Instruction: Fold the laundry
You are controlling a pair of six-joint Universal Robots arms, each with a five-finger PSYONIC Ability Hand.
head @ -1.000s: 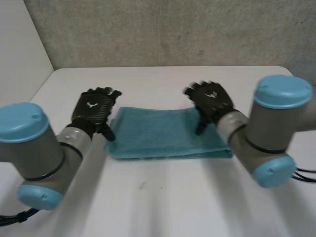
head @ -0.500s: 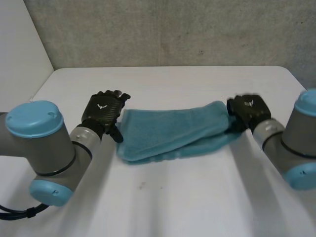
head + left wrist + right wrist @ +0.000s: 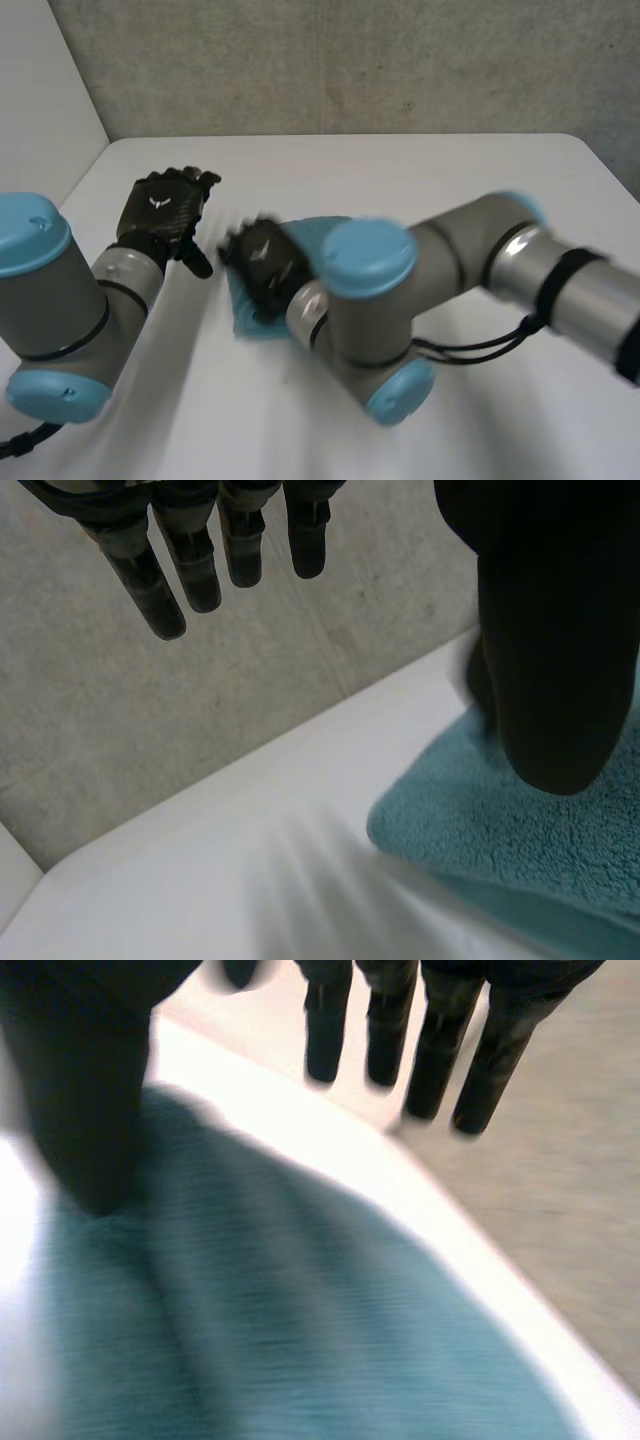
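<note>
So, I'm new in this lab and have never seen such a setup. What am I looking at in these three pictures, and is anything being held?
This is a robot with two arms, grey with light-blue caps, each ending in a black hand. The head view looks down from between and behind the arms onto a white table, where a teal towel lies. The other two pictures come from cameras on the wrists, each looking along its own hand's palm.

The left hand is over bare table beside the towel. Its wrist view shows straight fingers holding nothing, with the towel near its thumb.

The right arm reaches across the towel, so the right hand is over the end nearest the left hand. Its fingers are straight too, with the cloth below the palm. Nothing is gripped.
</note>
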